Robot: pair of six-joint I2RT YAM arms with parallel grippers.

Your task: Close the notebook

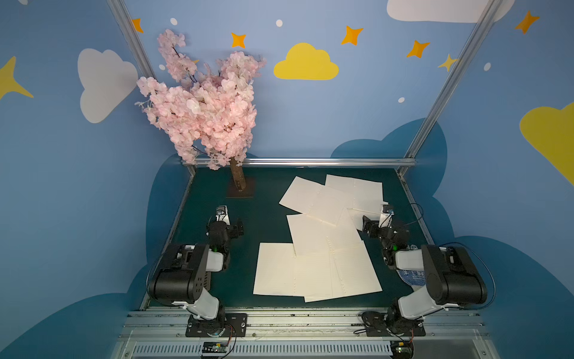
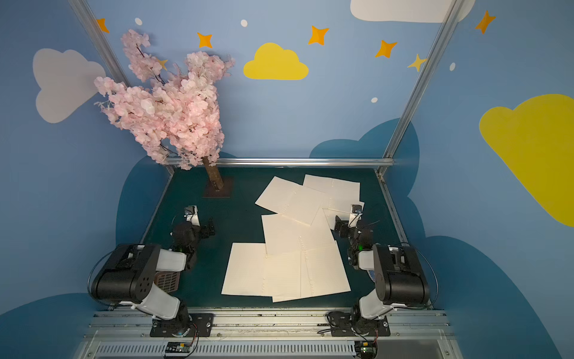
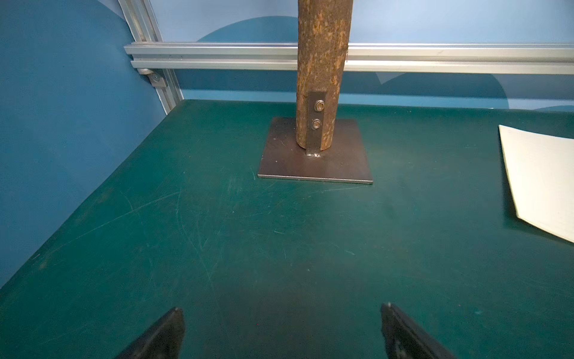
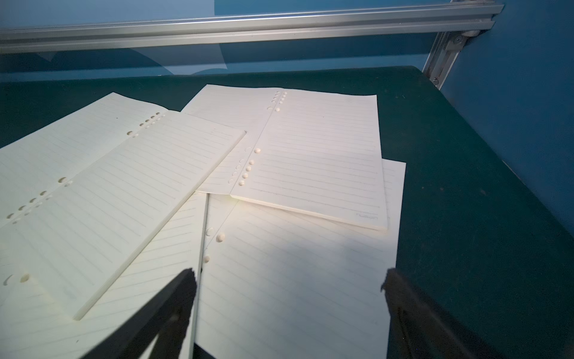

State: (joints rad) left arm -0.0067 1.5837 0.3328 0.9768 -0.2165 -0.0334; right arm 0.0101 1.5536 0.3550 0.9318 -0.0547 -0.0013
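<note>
Lying open and overlapping on the scratched green mat [image 3: 217, 233], right of the pink-blossom tree [image 1: 205, 108], cream lined notebooks [image 1: 316, 267] are showing punched round holes [image 4: 248, 167]. The right gripper [image 4: 289, 273] is hovering over them, jaws spread, empty; the left gripper [image 3: 281, 308], jaws likewise spread, is facing the tree's bark trunk [image 3: 323, 62] and square metal plate [image 3: 279, 161].

blue cloud-and-star walls [image 1: 357, 118], green tabletop [image 1: 267, 199], pink blossom tree [image 1: 205, 112], aluminium frame [image 1: 310, 161]

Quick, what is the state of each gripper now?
Left gripper: open, holding nothing.
Right gripper: open, holding nothing.
</note>
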